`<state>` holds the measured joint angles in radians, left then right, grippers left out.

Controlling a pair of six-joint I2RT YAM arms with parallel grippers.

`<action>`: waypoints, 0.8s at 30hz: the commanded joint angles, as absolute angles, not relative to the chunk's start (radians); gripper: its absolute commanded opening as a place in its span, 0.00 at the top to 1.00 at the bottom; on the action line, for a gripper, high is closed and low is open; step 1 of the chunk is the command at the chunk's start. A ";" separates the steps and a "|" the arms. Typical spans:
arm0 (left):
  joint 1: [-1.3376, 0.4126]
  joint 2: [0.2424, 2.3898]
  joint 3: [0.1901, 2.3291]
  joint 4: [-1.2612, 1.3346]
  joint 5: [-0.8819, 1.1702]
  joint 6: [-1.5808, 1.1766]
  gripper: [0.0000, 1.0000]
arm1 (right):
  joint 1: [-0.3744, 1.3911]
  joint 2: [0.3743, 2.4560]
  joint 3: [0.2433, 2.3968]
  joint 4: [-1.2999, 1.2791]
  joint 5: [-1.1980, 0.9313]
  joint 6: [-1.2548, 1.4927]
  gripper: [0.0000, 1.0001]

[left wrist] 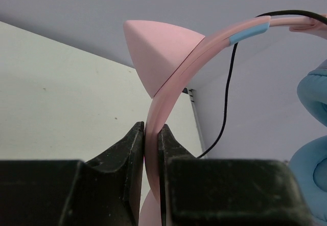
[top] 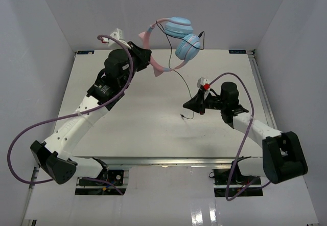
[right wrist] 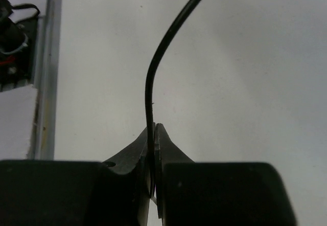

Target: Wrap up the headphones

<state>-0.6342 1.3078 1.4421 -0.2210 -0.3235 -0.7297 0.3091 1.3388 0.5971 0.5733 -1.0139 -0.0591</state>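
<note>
Left pincer (left wrist: 152,134) is clenched on the pink headband (left wrist: 171,85) of the headphones (top: 185,46), just below a cat-ear point (left wrist: 158,52). It holds them raised over the middle of the desk's (top: 138,129) far edge. To its right hang the two light-blue ear cups (top: 179,27), one partly in front of the other. From them the thin black cable (top: 185,85) drops toward the desk, right of centre. There the right pincer (right wrist: 153,131), low over the surface, grips the cable between closed fingers, and a short loose end pokes out toward the near edge.
</note>
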 commanded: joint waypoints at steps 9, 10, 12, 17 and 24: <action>-0.629 1.448 1.370 -0.140 -0.614 -0.505 1.00 | 0.626 1.031 0.948 -0.308 -0.175 -0.780 0.92; -0.630 1.455 1.360 -0.142 -0.613 -0.497 1.00 | 0.631 1.024 0.966 -0.316 -0.139 -0.800 0.92; -0.630 1.466 1.335 -0.144 -0.605 -0.485 1.00 | 0.637 1.014 1.000 -0.325 -0.071 -0.854 0.92; -0.630 1.489 1.254 -0.149 -0.503 -0.449 1.00 | 0.641 1.026 1.086 -0.334 0.019 -0.926 0.92; -0.631 1.488 1.171 -0.145 -0.243 -0.352 1.00 | 0.644 1.071 1.100 -0.271 0.095 -1.012 0.88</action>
